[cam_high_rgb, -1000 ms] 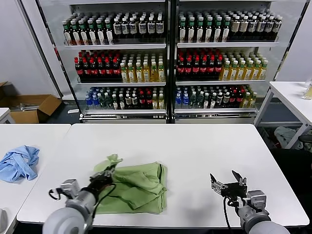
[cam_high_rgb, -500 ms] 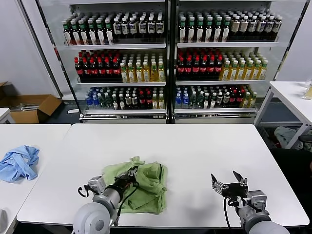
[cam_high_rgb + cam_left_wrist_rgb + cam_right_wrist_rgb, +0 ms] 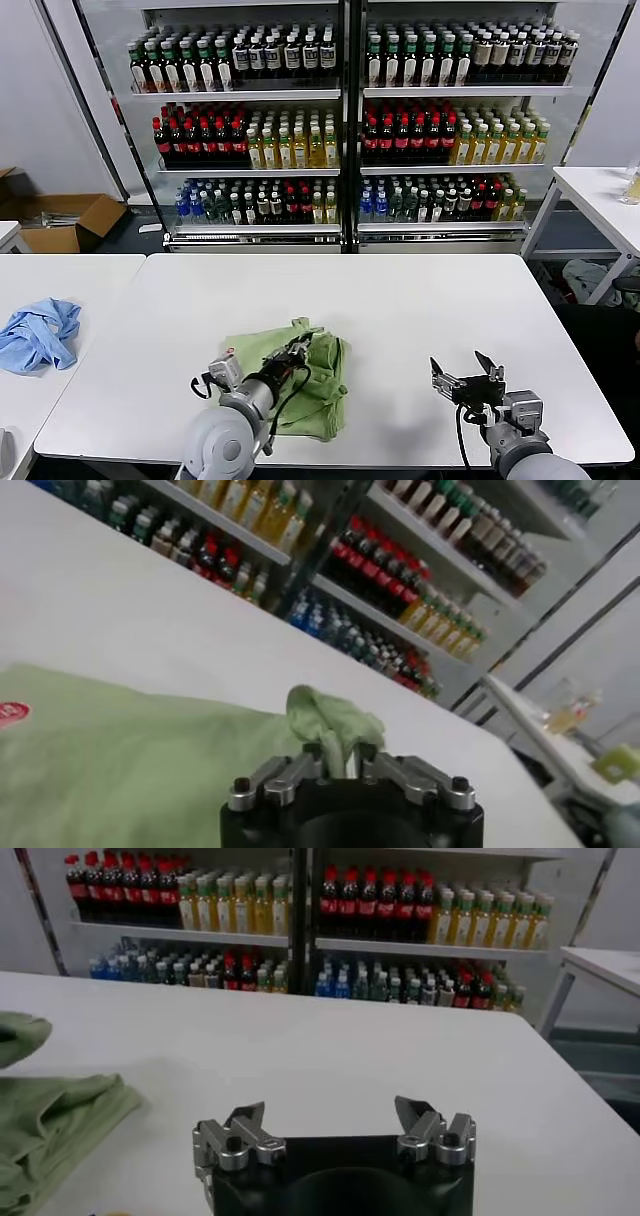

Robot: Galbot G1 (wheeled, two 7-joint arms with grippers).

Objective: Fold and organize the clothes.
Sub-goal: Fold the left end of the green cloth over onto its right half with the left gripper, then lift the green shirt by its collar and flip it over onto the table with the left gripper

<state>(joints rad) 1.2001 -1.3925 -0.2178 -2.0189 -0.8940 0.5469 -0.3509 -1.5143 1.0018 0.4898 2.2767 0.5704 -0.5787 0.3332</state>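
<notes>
Currently, the light green polo shirt [image 3: 300, 375] serves as the reference landmark. It lies bunched and partly folded on the white bench [image 3: 400, 320], toward the near edge and left of the bench's middle.

Far to the left of the shirt, a crumpled light blue garment [image 3: 40, 335] lies on a separate white bench [image 3: 60, 275], well apart from the shirt. Farther back on that side, an open cardboard box [image 3: 60, 215] sits on the floor.

The left gripper [image 3: 298, 349] sits directly over the shirt, its arm entering from the near edge of the bench. In the left wrist view, the left gripper [image 3: 340, 765] has its jaws close together, pinching a raised fold of the shirt's green fabric [image 3: 330, 725]. The rest of the shirt spreads flat beneath it, and part of a red print [image 3: 12, 713] shows on the cloth.

To the right of the shirt, the right gripper [image 3: 466, 378] hovers above bare bench surface near the near edge, well apart from the fabric. The right wrist view shows the right gripper [image 3: 335, 1123] with jaws spread wide and nothing between them.

Behind the shirt, beyond the bench, a glass-fronted cooler [image 3: 345, 120] holds rows of bottles.
</notes>
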